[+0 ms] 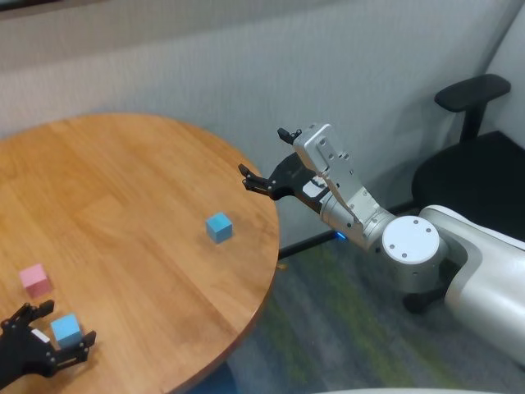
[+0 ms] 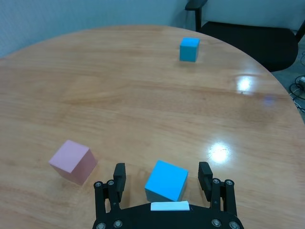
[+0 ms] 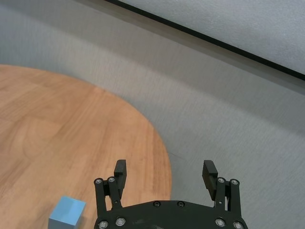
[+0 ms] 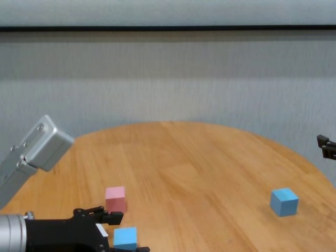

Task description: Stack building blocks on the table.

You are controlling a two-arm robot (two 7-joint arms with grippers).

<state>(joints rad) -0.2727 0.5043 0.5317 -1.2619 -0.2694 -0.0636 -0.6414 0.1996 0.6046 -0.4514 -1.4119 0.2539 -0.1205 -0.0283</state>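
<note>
Near table edge, left gripper (image 2: 163, 175): fingers spread around the near blue block (image 2: 166, 181), not yet pinching; square up, then squeeze.
Pink block (image 1: 35, 280): just beside, likely base.
Far blue block (image 1: 219, 226): mid-table (image 1: 123, 189).
Right gripper (image 1: 264, 162): spread, idle off the rim.

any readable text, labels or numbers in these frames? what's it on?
None readable.
The white strip on the left gripper, just behind the near light blue block, shows no lettering.
The pink block, far light blue block, table and right gripper are unmarked.
</note>
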